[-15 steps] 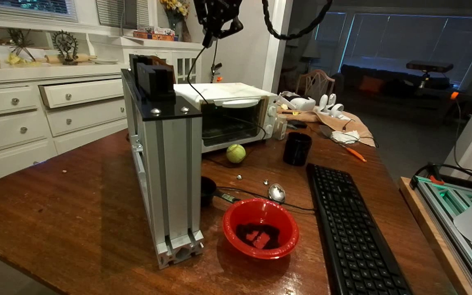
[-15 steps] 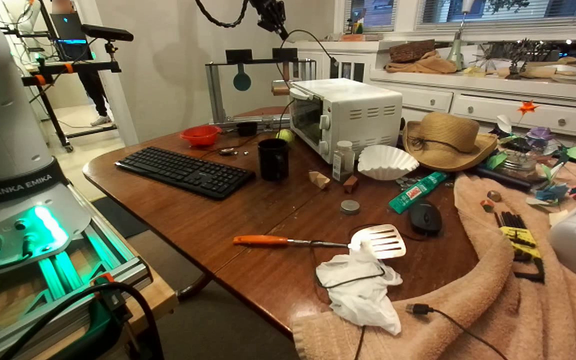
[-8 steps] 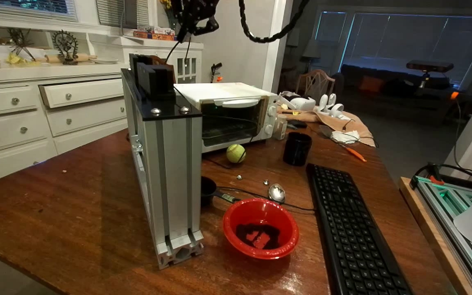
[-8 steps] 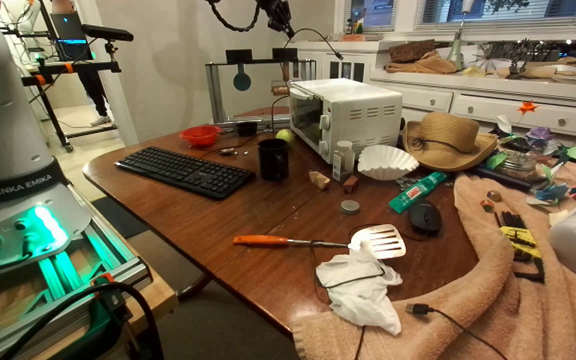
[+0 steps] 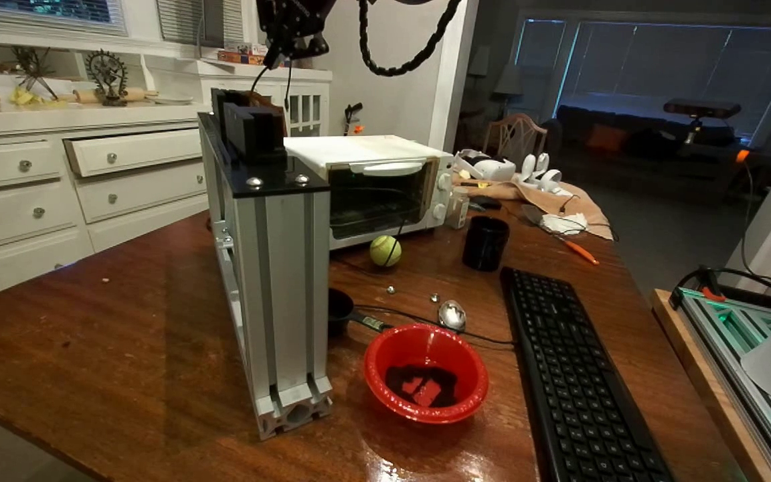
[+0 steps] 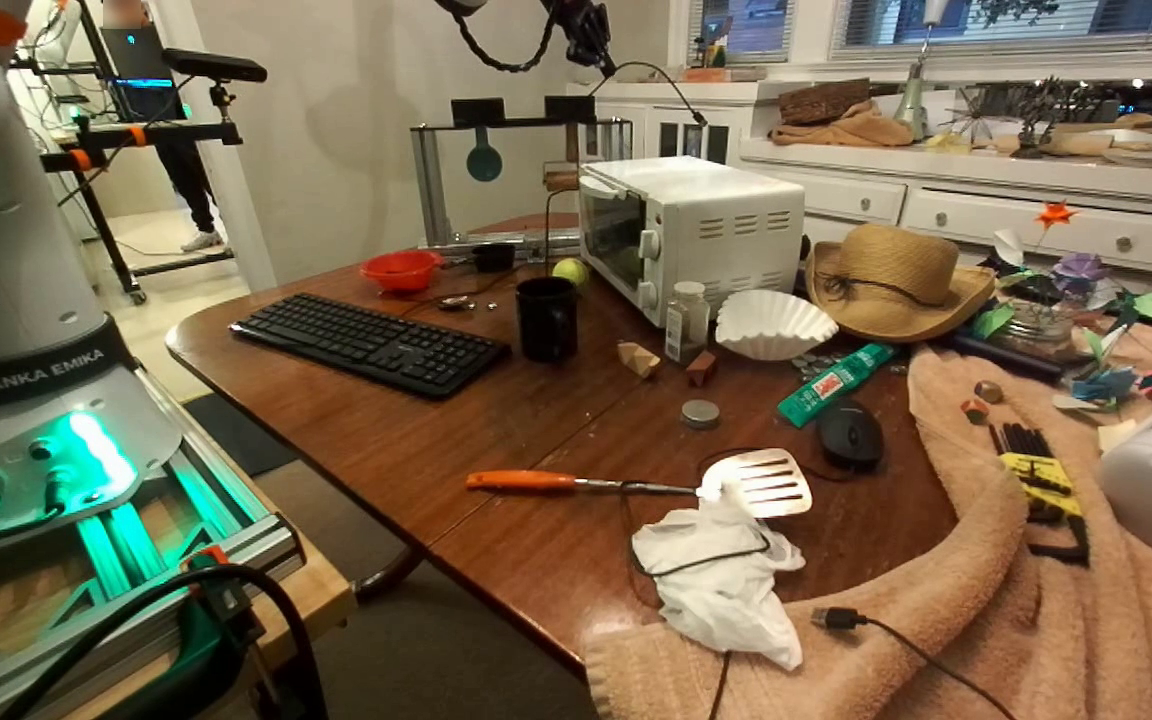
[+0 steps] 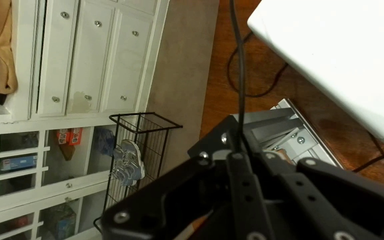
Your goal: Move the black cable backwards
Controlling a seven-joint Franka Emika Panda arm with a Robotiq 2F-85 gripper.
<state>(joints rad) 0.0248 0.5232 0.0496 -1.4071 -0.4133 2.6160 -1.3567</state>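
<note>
Above the tabletop (image 6: 536,420) — end effector (image 6: 606,69) pinching the black cable (image 7: 242,83), one end drooping in midair. Legible on the black band (image 6: 34,372) of the robot base (image 6: 11,445): "FRANKA EMIKA".

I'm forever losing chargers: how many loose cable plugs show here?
2: one plug hangs at the end of the black cable in the gripper, another plug lies on the tan towel. More may be hidden.
</note>
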